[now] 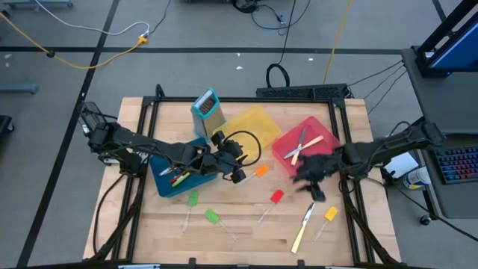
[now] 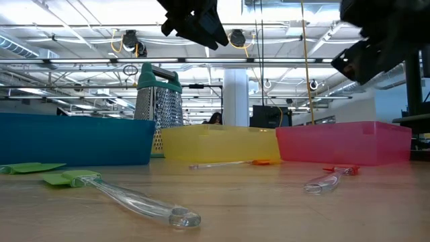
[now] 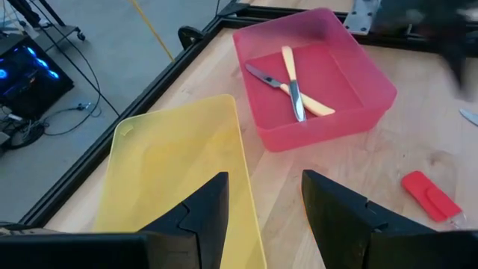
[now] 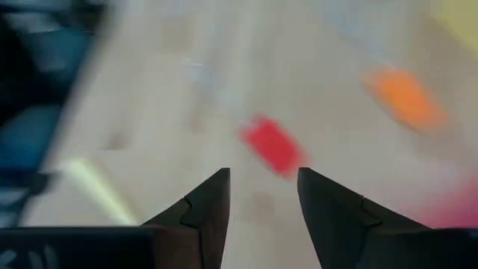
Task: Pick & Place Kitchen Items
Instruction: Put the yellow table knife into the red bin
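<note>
I saw two cream-handled knives (image 1: 300, 143) crossed in the red bin (image 1: 286, 146), spoons (image 1: 177, 174) in the blue bin (image 1: 164, 181), spatulas (image 1: 273, 200) on the surface (image 1: 246, 224). Left gripper (image 1: 233, 166) and right gripper (image 1: 306, 181) had fingers apart, empty.

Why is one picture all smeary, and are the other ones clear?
The right wrist view is streaked with motion blur: the red spatula head and orange spatula head are soft smudges. The left wrist view is crisp, showing two cream-handled knives crossed in the red plastic bin. The low view is backlit by ceiling lights, so the arms look black.
</note>
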Controlling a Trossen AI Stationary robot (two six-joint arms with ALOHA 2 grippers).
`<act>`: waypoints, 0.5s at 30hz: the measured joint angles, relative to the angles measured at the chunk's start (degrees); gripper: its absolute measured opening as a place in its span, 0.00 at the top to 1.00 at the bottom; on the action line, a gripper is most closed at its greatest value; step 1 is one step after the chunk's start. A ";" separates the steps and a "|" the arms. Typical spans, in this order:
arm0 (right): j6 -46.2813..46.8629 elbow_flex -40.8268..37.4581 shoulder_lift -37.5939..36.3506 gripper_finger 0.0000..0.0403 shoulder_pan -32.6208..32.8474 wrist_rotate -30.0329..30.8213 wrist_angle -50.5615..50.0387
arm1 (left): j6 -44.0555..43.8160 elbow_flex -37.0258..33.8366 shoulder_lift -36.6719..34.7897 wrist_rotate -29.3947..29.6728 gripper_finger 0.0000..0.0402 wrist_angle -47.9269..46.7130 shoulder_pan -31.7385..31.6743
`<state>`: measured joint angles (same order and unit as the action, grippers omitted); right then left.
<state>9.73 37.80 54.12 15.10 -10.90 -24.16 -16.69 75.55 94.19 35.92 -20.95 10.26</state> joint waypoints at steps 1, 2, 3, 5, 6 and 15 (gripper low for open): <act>-0.81 -1.53 0.23 0.62 1.94 -1.96 3.77 | 0.00 0.00 0.00 0.00 0.56 0.00 0.00; -1.30 -3.09 0.59 0.62 4.06 -3.16 7.90 | -0.01 0.00 0.00 0.00 0.56 0.01 0.00; -1.41 -4.69 1.13 0.62 6.15 -4.00 12.38 | 0.00 0.00 0.00 0.00 0.56 0.00 0.00; -0.42 -8.03 2.43 0.63 10.08 -4.41 20.71 | -0.02 0.00 0.00 0.00 0.56 0.02 -0.05; 0.78 -9.63 3.40 0.63 12.08 -4.41 24.81 | -0.02 0.00 0.00 0.00 0.56 0.04 -0.09; 3.09 -15.67 18.95 0.67 25.26 0.76 55.61 | -2.20 0.00 0.00 0.08 0.56 0.13 -0.85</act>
<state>12.82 22.13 73.07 40.36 -10.14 31.45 -18.89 75.55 94.19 36.00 -20.82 9.41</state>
